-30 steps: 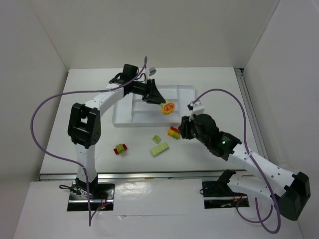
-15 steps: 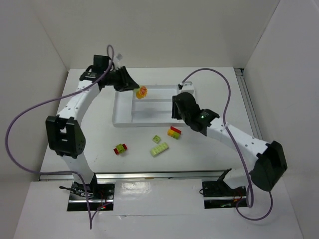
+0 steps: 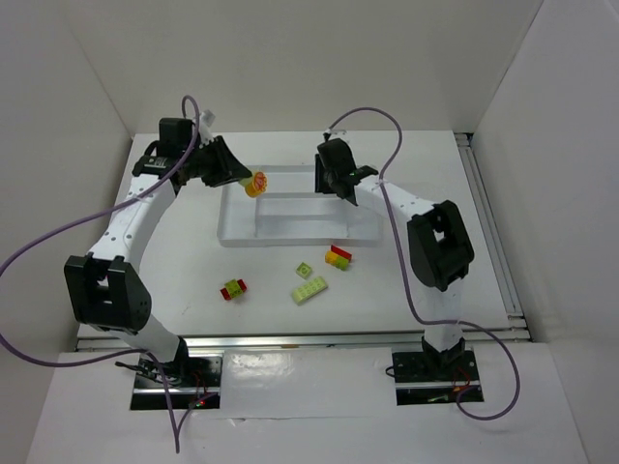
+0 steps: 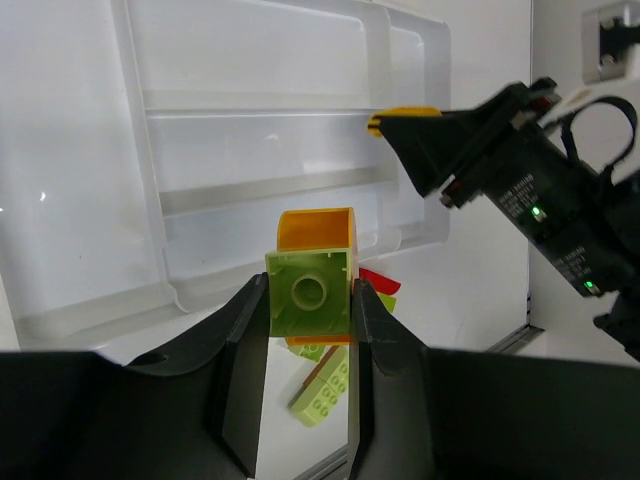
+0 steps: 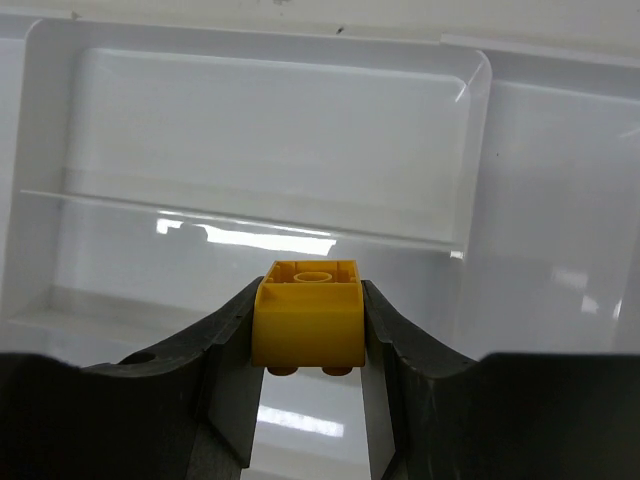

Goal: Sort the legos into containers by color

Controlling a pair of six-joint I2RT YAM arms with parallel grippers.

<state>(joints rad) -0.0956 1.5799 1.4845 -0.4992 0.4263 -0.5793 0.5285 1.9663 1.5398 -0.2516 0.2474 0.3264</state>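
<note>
My left gripper (image 3: 249,180) is shut on a stack of a light green lego (image 4: 308,292) and an orange lego (image 4: 315,228), held in the air above the far left part of the white tray (image 3: 237,237). The right gripper (image 3: 331,186) is shut on a yellow lego (image 5: 307,315) and hangs over the tray's compartments (image 5: 270,130) near its far middle. From the left wrist view, that right gripper (image 4: 400,122) shows with a yellow sliver at its tip. The tray's slots (image 4: 250,190) look bare.
On the table in front of the tray lie a red-yellow-green stack (image 3: 338,256), a small green brick (image 3: 305,269), a long green brick (image 3: 309,289) and a green-red-yellow stack (image 3: 233,289). White walls enclose the table on three sides.
The left arm carried its green-orange stack from the tray's right side back to the far left. The right arm swung from the loose bricks up over the tray with the yellow lego.
</note>
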